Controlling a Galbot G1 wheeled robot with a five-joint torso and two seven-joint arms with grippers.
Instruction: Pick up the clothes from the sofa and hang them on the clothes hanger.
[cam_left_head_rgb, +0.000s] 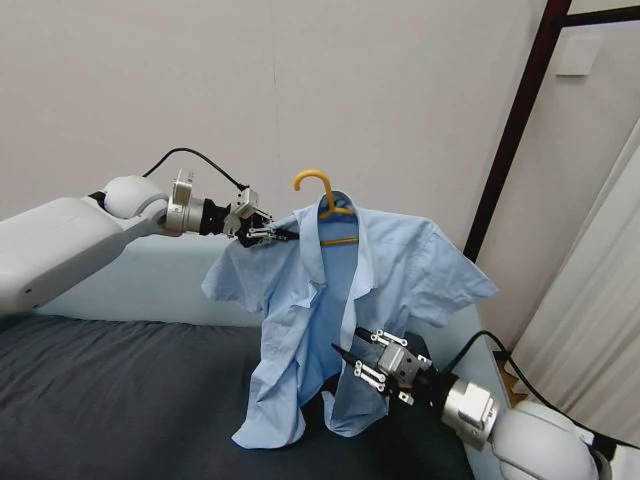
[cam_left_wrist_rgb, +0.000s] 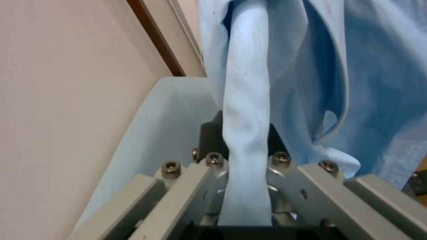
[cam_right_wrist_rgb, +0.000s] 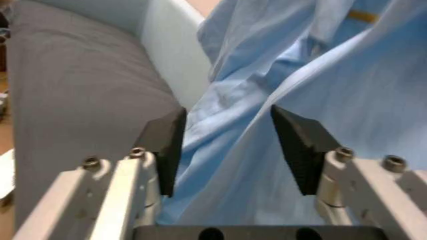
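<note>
Pale wall (cam_left_head_rgb: 300, 80), dark grey sofa (cam_left_head_rgb: 100, 400) below. Light blue short-sleeved shirt (cam_left_head_rgb: 340, 300) up on yellow plastic hanger (cam_left_head_rgb: 322, 196), left end effector (cam_left_head_rgb: 278, 234) clamped on its 10 o'clock shoulder, right end effector (cam_left_head_rgb: 350, 364) apart around 5 o'clock hem.

Soft, even light filled the head view, bright on the plain off-white wall (cam_left_head_rgb: 400, 80) and free of glare. The pale curtain (cam_left_head_rgb: 590, 310) on the robot's right was also bright. The light blue short-sleeved shirt (cam_left_head_rgb: 400, 270) showed gentle shading in its folds, deepest inside its open front. The dark grey fabric sofa seat (cam_left_head_rgb: 100, 400) looked far dimmer than the wall. In the left wrist view, the left gripper (cam_left_wrist_rgb: 245, 210) showed a dull sheen on its metal fingers (cam_left_wrist_rgb: 193, 185). In the right wrist view, the right gripper (cam_right_wrist_rgb: 227, 145) kept its black ribbed pads (cam_right_wrist_rgb: 167, 145) in shade.
</note>
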